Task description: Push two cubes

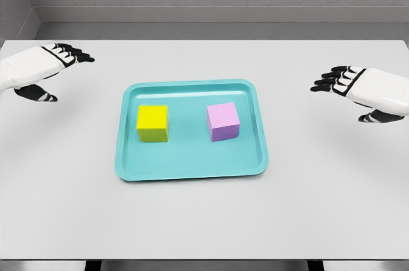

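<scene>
**Both hands open and apart from the tray, two cubes untouched**

We see our left hand (39, 69) at the far left of the head view, hovering over the white surface (204, 220). Its black fingers (75, 54) are spread and relaxed, pointing toward the middle of the surface, with the thumb hanging lower and separate from them. They hold nothing and touch nothing.

Our right hand (367, 92) mirrors it at the far right. Its fingers (329, 79) are also loosely extended and splayed, pointing inward, and the thumb sits below near the picture's edge. This hand too is empty and clear of every object.

Between the two hands lies a teal tray (192, 170), flat on the surface and well apart from both. Inside it sit the two cubes. The yellow cube (153, 123) rests on the left half of the tray, on the side of our left hand. The pink cube (223, 121) rests on the right half, turned slightly out of line with the tray's edges. The cubes stand apart from each other, with bare tray floor between them, and neither touches the tray's rim.
</scene>
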Motion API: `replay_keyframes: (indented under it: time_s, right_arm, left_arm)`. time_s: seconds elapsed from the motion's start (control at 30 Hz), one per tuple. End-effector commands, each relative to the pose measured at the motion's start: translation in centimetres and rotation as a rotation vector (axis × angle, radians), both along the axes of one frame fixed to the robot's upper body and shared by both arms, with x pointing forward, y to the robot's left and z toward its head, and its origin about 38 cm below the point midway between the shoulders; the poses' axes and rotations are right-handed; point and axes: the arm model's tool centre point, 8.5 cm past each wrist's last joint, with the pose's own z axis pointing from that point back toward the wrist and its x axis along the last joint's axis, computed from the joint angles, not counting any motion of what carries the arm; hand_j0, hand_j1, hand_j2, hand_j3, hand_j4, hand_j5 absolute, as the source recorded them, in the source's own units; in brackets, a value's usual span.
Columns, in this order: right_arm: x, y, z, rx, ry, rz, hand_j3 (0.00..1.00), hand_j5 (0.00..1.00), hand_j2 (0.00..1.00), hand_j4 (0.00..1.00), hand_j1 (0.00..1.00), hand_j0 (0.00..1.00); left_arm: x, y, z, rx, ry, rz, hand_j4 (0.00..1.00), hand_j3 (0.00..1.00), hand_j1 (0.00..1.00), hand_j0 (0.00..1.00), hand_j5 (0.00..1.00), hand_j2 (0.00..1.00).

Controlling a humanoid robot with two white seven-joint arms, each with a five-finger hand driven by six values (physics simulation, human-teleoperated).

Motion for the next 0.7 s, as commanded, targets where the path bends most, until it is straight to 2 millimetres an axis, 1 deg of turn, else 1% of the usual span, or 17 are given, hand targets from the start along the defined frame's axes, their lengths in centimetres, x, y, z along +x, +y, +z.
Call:
replay_keyframes:
  time_s: [0.0, 0.13, 0.17, 0.23, 0.27, 0.3, 0.33, 0.37, 0.4, 0.43, 0.47, 0.5, 0.57, 0.6, 0.67]
  right_arm:
    - [0.1, -0.1, 0.2, 0.0, -0.005, -0.003, 1.0, 1.0, 1.0, 1.0, 1.0, 1.0]
    - [0.1, 0.0, 0.6, 0.011, -0.014, -0.001, 1.0, 1.0, 1.0, 1.0, 1.0, 1.0]
    - [0.1, 0.3, 0.5, 0.032, -0.02, 0.004, 1.0, 1.0, 1.0, 1.0, 1.0, 1.0]
    - [0.2, 0.4, 1.0, 0.083, -0.045, 0.001, 1.0, 1.0, 1.0, 1.0, 1.0, 1.0]
    - [0.5, 0.6, 1.4, 0.072, -0.06, 0.003, 0.98, 0.98, 0.98, 0.98, 0.98, 0.98]
    - [1.0, 0.7, 2.1, -0.032, -0.056, 0.011, 0.97, 0.97, 0.97, 0.97, 0.97, 0.97]
    - [1.6, 1.6, 1.3, -0.106, -0.012, 0.022, 0.93, 0.93, 0.93, 0.93, 0.93, 0.93]
    - [1.9, 2.3, 0.6, -0.154, -0.011, 0.031, 0.83, 0.83, 0.83, 0.83, 0.83, 0.83]
    - [2.1, 2.9, 0.1, -0.175, -0.016, 0.039, 0.81, 0.81, 0.81, 0.81, 0.81, 0.81]
    - [2.6, 4.0, -1.0, -0.219, -0.021, 0.05, 0.81, 0.81, 0.81, 0.81, 0.81, 0.81]
    - [2.9, 6.1, -2.6, -0.231, -0.019, 0.077, 0.81, 0.81, 0.81, 0.81, 0.81, 0.81]
    - [3.2, 6.1, -3.2, -0.222, -0.009, 0.068, 0.8, 0.8, 0.8, 0.8, 0.8, 0.8]
    - [4.0, 5.6, -3.9, -0.209, 0.009, 0.035, 0.74, 0.74, 0.74, 0.74, 0.74, 0.74]
    - [4.1, 6.3, -4.2, -0.214, 0.002, 0.044, 0.63, 0.63, 0.63, 0.63, 0.63, 0.63]
    - [4.2, 7.2, -4.5, -0.192, 0.002, 0.055, 0.64, 0.64, 0.64, 0.64, 0.64, 0.64]
  left_arm:
    - [-0.1, 0.2, 0.0, 0.014, 0.004, 0.003, 1.0, 1.0, 1.0, 1.0, 1.0, 1.0]
    - [-0.1, 0.3, 0.0, 0.04, 0.001, 0.004, 1.0, 1.0, 1.0, 1.0, 1.0, 1.0]
    - [0.0, 0.4, -0.2, 0.079, 0.0, 0.005, 1.0, 1.0, 1.0, 1.0, 1.0, 1.0]
    - [0.0, 0.4, -0.5, 0.128, -0.002, 0.005, 1.0, 1.0, 1.0, 1.0, 1.0, 1.0]
    - [0.1, 0.4, -0.5, 0.154, -0.007, 0.005, 1.0, 1.0, 1.0, 1.0, 1.0, 1.0]
    - [0.1, 0.4, -0.7, 0.172, -0.004, 0.002, 1.0, 1.0, 1.0, 1.0, 1.0, 1.0]
    - [0.0, -0.1, -0.9, 0.188, 0.002, -0.013, 1.0, 1.0, 1.0, 1.0, 1.0, 1.0]
    - [-0.2, -0.5, -1.4, 0.212, 0.024, -0.025, 1.0, 1.0, 1.0, 1.0, 1.0, 1.0]
    - [-0.3, -0.6, -1.8, 0.232, 0.048, -0.033, 1.0, 1.0, 1.0, 1.0, 1.0, 1.0]
    - [-0.4, -1.1, -2.4, 0.241, 0.069, -0.044, 1.0, 1.0, 1.0, 1.0, 1.0, 1.0]
    - [-0.4, -1.5, -3.1, 0.265, 0.084, -0.056, 1.0, 1.0, 1.0, 1.0, 1.0, 1.0]
    - [-0.4, -1.6, -3.2, 0.274, 0.084, -0.06, 1.0, 1.0, 1.0, 1.0, 1.0, 1.0]
    - [-0.7, -2.9, -2.9, 0.285, 0.069, -0.104, 1.0, 1.0, 1.0, 1.0, 1.0, 1.0]
    - [-0.9, -3.8, -2.8, 0.292, 0.064, -0.133, 1.0, 1.0, 1.0, 1.0, 1.0, 1.0]
    - [-1.1, -4.8, -2.4, 0.301, 0.049, -0.165, 1.0, 1.0, 1.0, 1.0, 1.0, 1.0]
